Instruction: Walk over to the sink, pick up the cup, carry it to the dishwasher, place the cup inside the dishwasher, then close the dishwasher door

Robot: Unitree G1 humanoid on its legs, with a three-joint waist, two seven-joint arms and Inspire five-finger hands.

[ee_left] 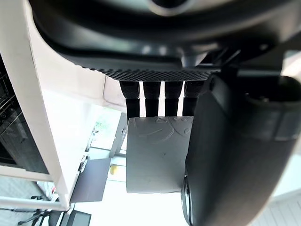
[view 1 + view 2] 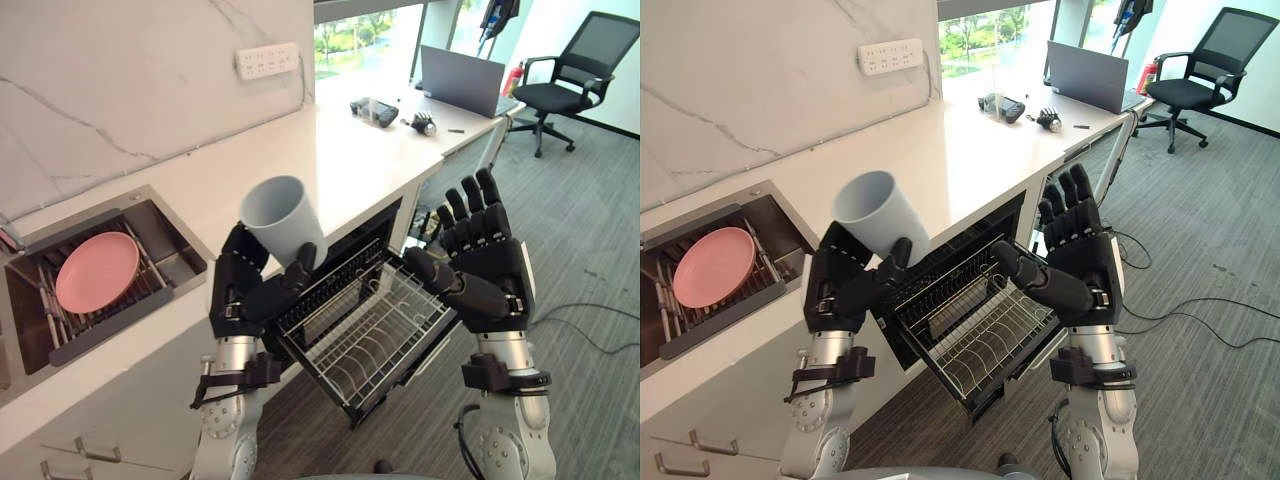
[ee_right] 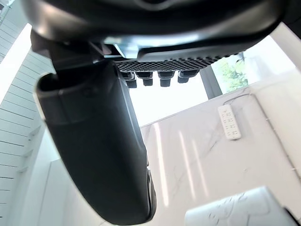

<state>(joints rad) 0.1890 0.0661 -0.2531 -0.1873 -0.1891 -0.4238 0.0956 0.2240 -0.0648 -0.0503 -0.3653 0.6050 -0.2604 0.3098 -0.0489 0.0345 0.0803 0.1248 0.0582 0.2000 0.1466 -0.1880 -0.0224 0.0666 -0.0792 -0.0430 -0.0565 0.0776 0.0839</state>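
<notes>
While the left hand (image 2: 245,293) grips the cup (image 2: 283,215), hiding its base, the right hand (image 2: 490,258) hangs open.

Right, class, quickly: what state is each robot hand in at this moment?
Left hand: shut on the grey cup.
Right hand: open, holding nothing.

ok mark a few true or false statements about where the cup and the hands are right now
1. The left hand is curled round the grey cup. True.
2. The right hand grips the dishwasher rack. False: its fingers are straight and it holds nothing.
3. A pink plate lies in the sink. True.
4. The cup sits in the dishwasher rack. False: it is held up in the left hand, tilted, not in the rack.
</notes>
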